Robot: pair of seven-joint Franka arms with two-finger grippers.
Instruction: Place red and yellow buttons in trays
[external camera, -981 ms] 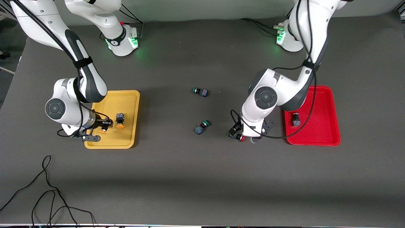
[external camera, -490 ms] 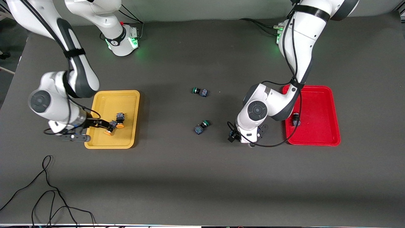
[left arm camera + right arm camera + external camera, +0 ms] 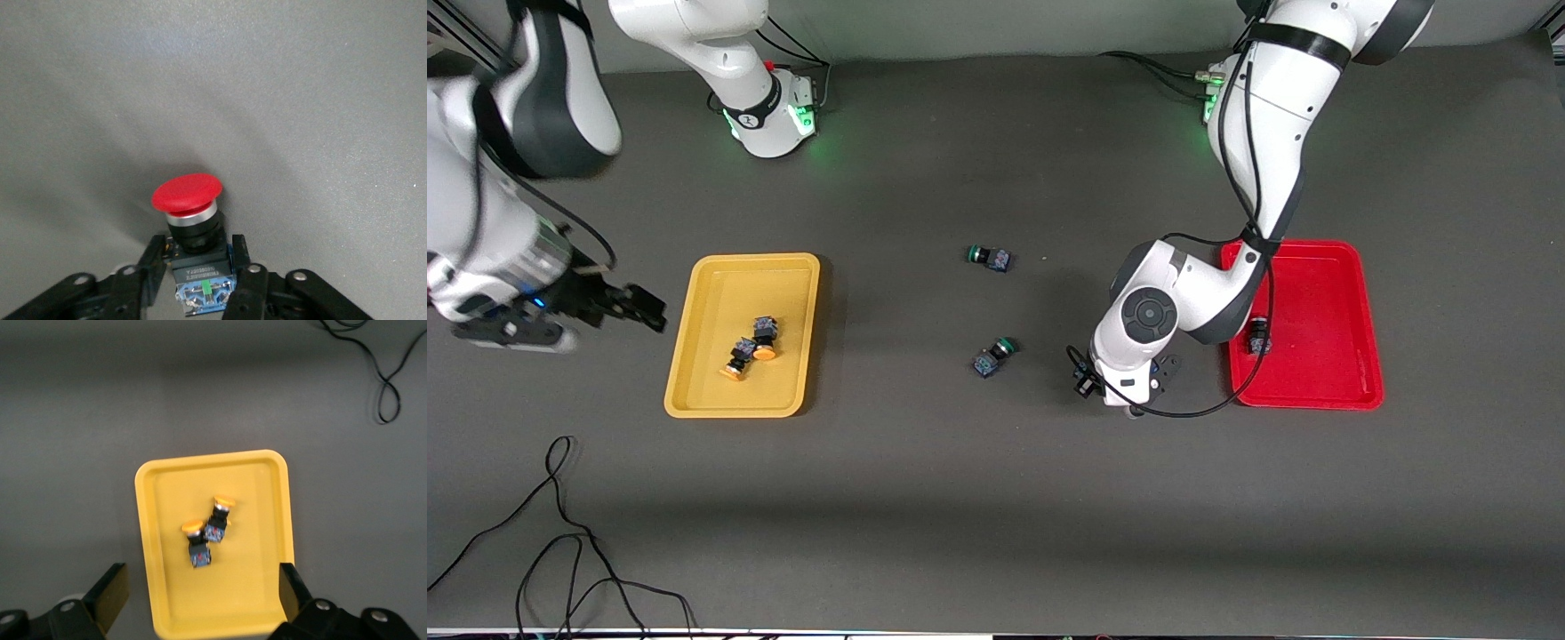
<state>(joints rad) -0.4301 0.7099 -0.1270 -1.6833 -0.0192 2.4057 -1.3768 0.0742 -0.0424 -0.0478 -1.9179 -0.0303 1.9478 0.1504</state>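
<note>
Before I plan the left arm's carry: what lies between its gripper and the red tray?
In the front view, only bare table separates the left gripper, closing on a red button, from the red tray; the arm's own cable loops there.

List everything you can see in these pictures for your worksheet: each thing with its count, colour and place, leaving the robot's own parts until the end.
Yellow tray: one, yellow, toward the right arm's end of the table.
Yellow buttons: two, orange-yellow caps, in the yellow tray, side by side.
Red tray: one, red, toward the left arm's end.
Red button in tray: one, partly hidden by the left arm.
Other red button: one, red cap, between the left gripper's fingers.
Green buttons: two, on the table between the trays.
Cable: one, black, nearest the front camera.
Left gripper: closing on the red button, beside the red tray.
Right gripper: open, beside the yellow tray.
</note>
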